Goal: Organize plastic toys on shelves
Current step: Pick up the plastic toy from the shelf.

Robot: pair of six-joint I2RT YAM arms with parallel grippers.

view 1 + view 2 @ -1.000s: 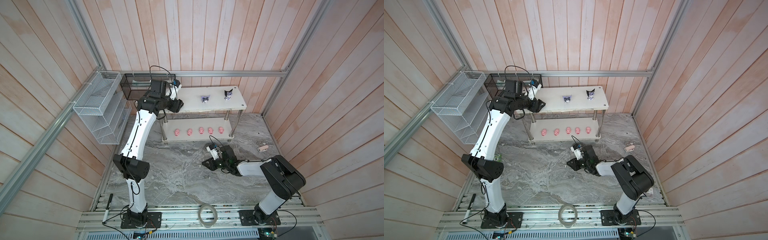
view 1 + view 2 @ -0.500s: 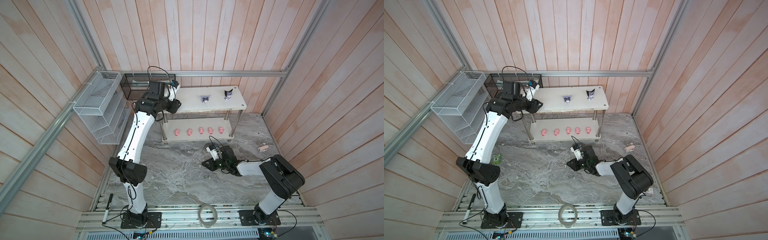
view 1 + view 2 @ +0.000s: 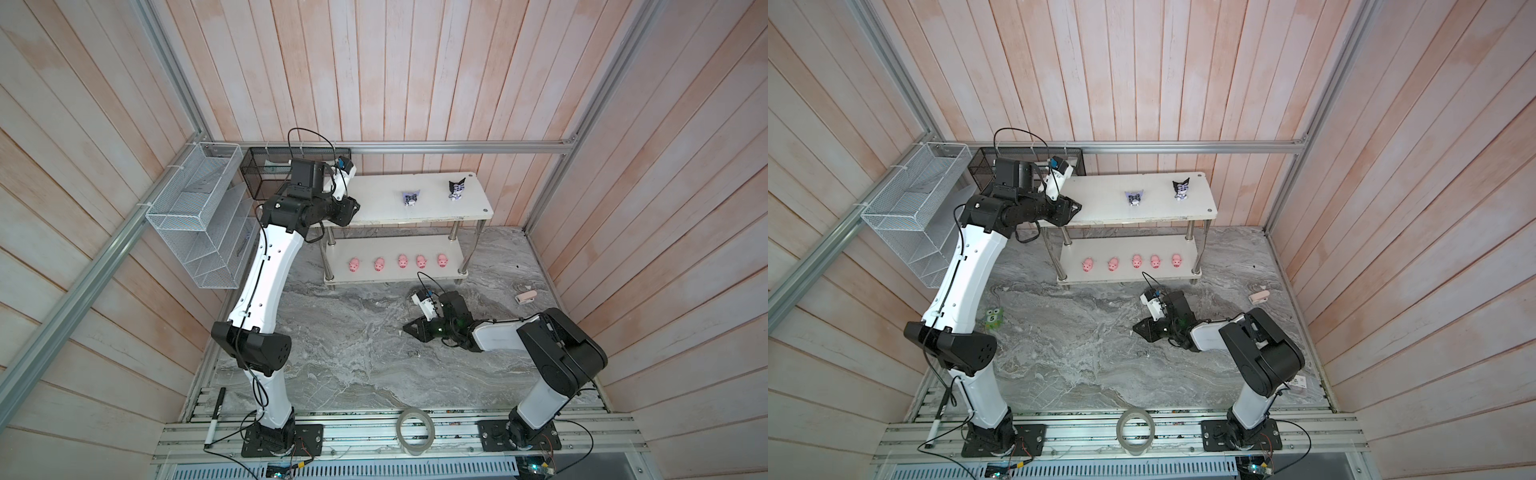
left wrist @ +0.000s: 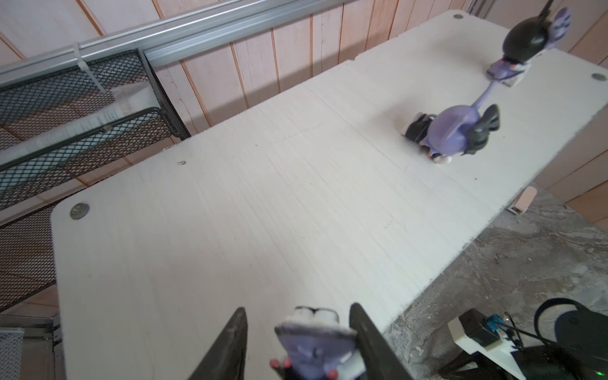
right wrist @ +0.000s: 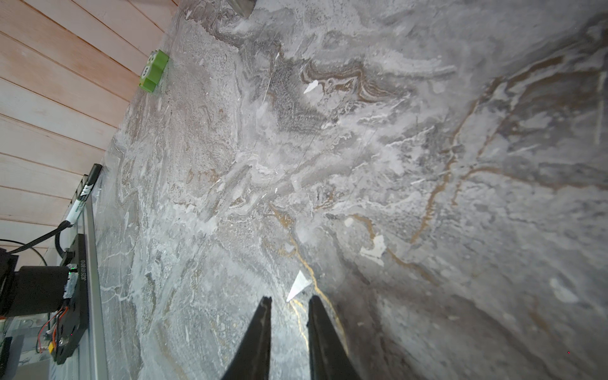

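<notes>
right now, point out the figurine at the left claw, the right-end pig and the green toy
figurine [image 4: 316, 345]: left wrist view, its purple part
right-end pig [image 3: 442, 260]: a top view, its pink body
green toy [image 3: 993, 319]: a top view, its white number patch

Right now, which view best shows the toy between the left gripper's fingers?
The left wrist view: the purple toy sits close up between the fingers of the left gripper, over the top shelf board. In both top views it cannot be made out behind the arm. The right wrist view does not show it.

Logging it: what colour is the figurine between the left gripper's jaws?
Figurine: mainly purple, white feet; clearest in the left wrist view.
</notes>
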